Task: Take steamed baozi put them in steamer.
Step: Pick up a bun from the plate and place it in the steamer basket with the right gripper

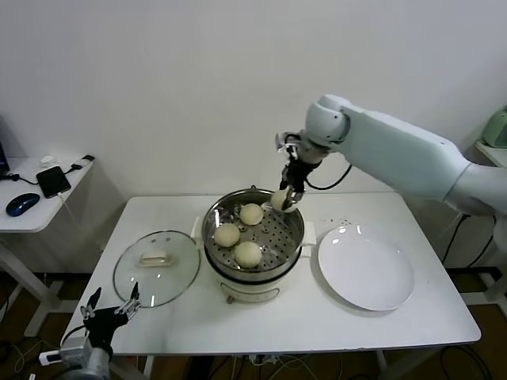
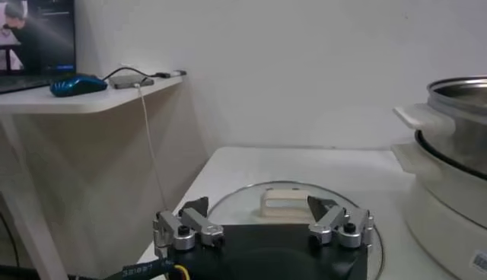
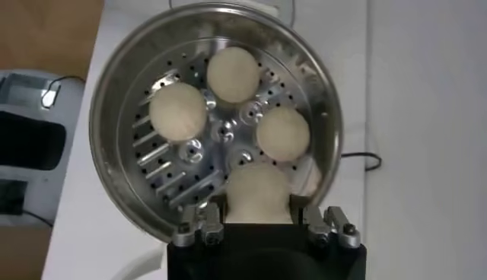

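Over the steamer (image 1: 253,237) near the desk's back edge, the right hand (image 1: 283,199) clamps the fourth bun (image 3: 260,194), which next needs lowering and release onto the tray's bare spot; the left hand (image 2: 262,228) waits, fingers apart, at the front-left corner.

The right gripper (image 3: 261,221) grips a baozi (image 3: 260,192) above the steamer (image 3: 122,91), where three buns (image 3: 233,74) rest on its perforated tray.

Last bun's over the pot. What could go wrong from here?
1. The right gripper holds the fourth baozi near the steamer rim; released there, it could catch the edge or roll out.
2. Three baozi already fill much of the tray, so it may land on one.
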Robot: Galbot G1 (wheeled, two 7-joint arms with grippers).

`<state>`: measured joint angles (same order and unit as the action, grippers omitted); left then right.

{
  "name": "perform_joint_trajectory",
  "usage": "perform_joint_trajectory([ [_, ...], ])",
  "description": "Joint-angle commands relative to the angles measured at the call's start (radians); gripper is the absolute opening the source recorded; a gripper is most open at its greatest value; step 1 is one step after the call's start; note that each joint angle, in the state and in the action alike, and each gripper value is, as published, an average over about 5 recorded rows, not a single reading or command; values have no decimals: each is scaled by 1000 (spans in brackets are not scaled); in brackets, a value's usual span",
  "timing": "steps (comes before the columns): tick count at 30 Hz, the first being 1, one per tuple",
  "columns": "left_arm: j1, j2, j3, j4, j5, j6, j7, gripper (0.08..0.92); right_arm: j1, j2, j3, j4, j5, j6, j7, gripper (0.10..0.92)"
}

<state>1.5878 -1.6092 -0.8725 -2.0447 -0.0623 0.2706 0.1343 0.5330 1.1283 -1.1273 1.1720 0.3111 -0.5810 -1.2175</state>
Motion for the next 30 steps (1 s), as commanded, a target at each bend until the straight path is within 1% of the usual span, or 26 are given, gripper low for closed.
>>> perform_joint_trajectory([
  [1, 0, 9, 3, -3, -2, 2, -1, 823, -15, 78, -127, 9, 56, -81, 57, 557],
  [12, 5, 5, 6, -11, -3, 3, -2, 823, -123, 93, -85, -30, -14, -118, 141, 558],
  [21, 5, 2, 11, -7, -2, 2, -3, 823, -151, 80, -58, -32, -82, -123, 138, 571],
  [24, 6, 2, 12, -8, -1, 2, -2, 823, -155, 70, -40, -24, -85, -127, 143, 594],
  [27, 6, 1, 10, -11, -1, 4, -2, 823, -150, 56, -7, -11, -80, -131, 145, 654],
  [30, 7, 0, 8, -16, -2, 6, -1, 823, -140, 33, 40, 5, -76, -132, 142, 736],
])
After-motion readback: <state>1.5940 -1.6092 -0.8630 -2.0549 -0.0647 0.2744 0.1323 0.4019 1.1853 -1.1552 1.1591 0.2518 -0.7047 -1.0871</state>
